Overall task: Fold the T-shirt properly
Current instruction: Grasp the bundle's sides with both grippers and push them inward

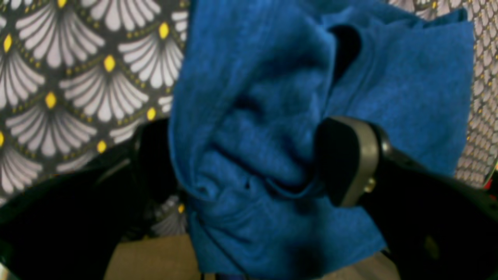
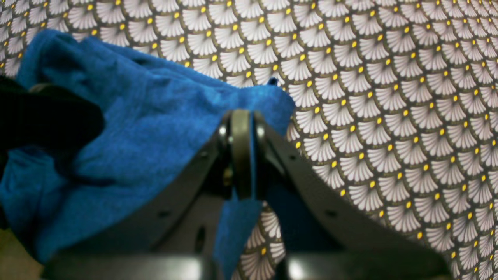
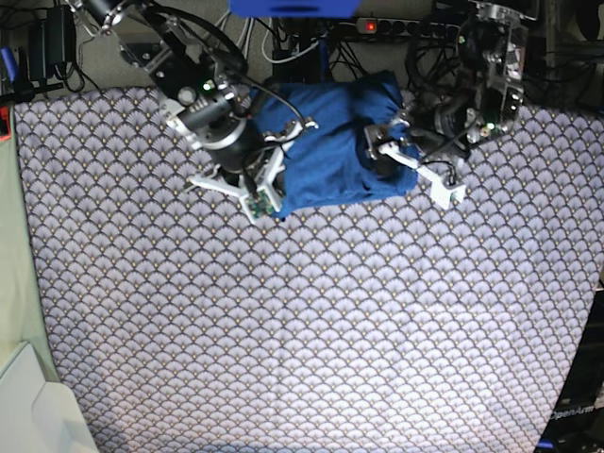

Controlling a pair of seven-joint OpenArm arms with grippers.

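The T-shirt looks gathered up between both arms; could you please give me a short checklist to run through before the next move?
1. Right gripper pinches the T-shirt edge: ok.
2. Left gripper jaws wide, bunched cloth between them, one finger touching it: no grip, not ok.
3. Shirt flat: not ok, bunched.
4. Sleeves tucked in: cannot tell.
5. Shirt wholly on the tablecloth: cannot tell, far edge near the table's rim.

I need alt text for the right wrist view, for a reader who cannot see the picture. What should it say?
The right gripper is shut on an edge of the blue T-shirt, which bunches to the left above a tablecloth of grey-white scallops with yellow dots. A dark, blurred shape covers part of the shirt at the left edge.
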